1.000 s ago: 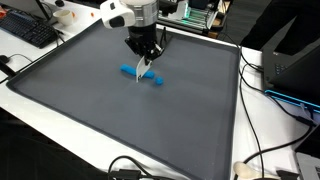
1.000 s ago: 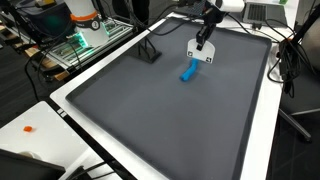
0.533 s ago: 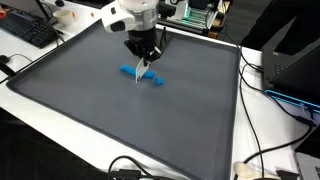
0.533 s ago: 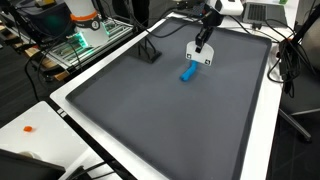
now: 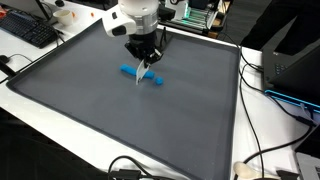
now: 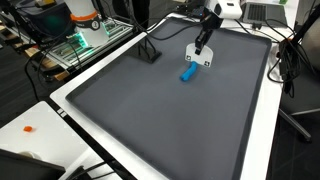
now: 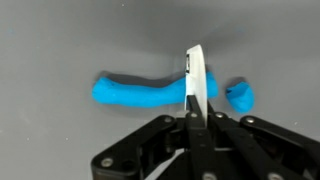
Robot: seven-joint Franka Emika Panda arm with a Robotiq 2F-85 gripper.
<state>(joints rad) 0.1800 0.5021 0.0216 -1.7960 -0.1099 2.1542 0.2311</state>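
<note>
Your gripper is pinched tight on a white strip, right over the blue piece toward the desk's far edge.

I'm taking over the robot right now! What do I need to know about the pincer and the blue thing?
Grip: the pincer is shut on a thin white piece, held edge-on and pointing down.
Things: the blue strip lies flat on the grey mat. The white piece hangs over it and crosses it near one end. In an exterior view the white piece seems to sit just above the blue strip, but I cannot tell for sure whether they touch.
Done: the white piece is gripped and off the mat.
Left: the white piece is not yet set down, and the blue strip lies loose, not gripped.
</note>
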